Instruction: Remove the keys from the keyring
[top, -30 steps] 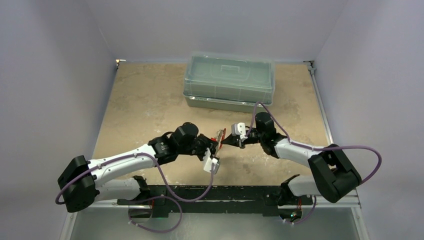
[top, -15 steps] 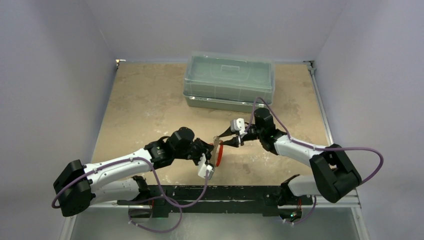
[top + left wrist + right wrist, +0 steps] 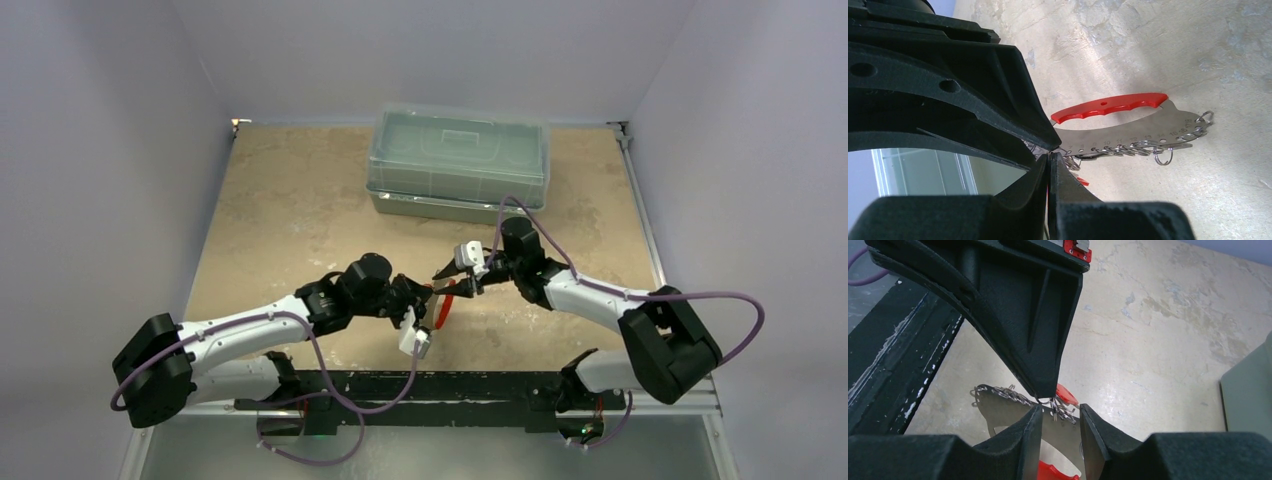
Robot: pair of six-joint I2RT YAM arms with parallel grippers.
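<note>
The keyring (image 3: 1128,134) is a grey crescent plate with a red outer edge (image 3: 1108,106) and small wire rings along its numbered holes. It hangs above the table between both grippers (image 3: 446,303). My left gripper (image 3: 1049,159) is shut on a thin metal loop at the plate's end, as the right wrist view shows (image 3: 1045,400). The keys (image 3: 1063,412) bunch there, one with a red head (image 3: 1066,394). My right gripper (image 3: 1060,412) is open, its fingers on either side of the plate and the key bunch. In the top view the grippers meet tip to tip (image 3: 438,285).
A large clear plastic box (image 3: 458,160) with its lid on stands at the back of the tan table (image 3: 290,200). The black rail holding the arm bases (image 3: 430,385) runs along the near edge. Grey walls close in the left, right and back.
My left gripper dropped with the keyring, then rose a little to the right. My right gripper moved left and up and now straddles the keyring.
</note>
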